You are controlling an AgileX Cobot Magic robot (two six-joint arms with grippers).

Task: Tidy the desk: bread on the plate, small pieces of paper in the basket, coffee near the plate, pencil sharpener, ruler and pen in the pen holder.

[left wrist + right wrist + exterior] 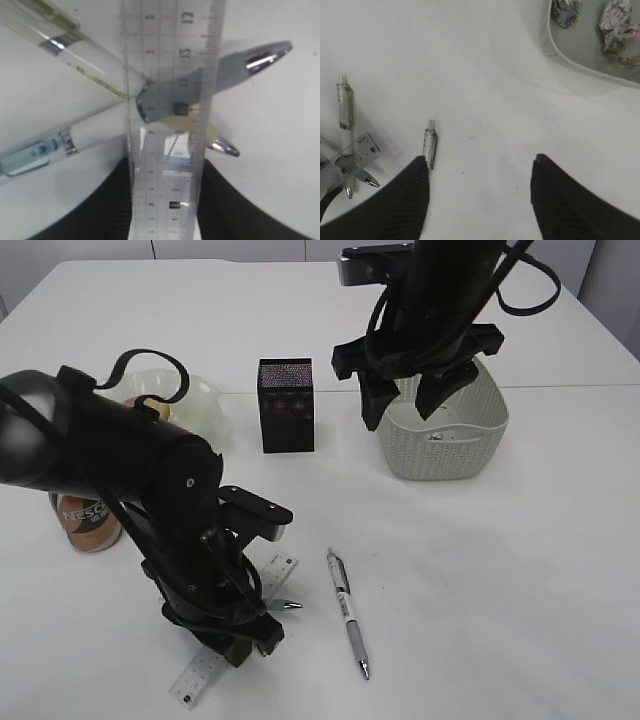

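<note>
The left gripper (165, 200) was clamped on the ruler (170, 100), which lay on the desk (500, 570) across two pens (215, 75). The right gripper (405, 400) hung open and empty above the desk in front of the basket (450, 455), beside the pen holder (286, 405).

Setting: lab/test room w/ office-desk mock-up.
Surface: plain white desk (560, 570), seam across, pale bare walls behind.
Rig: two black robot arms over tabletop, cables exposed.
Props: mesh pen holder (286, 405), pen (347, 612), ruler (167, 150), green basket (450, 445), coffee (86, 522) bottle; staged layout.
</note>
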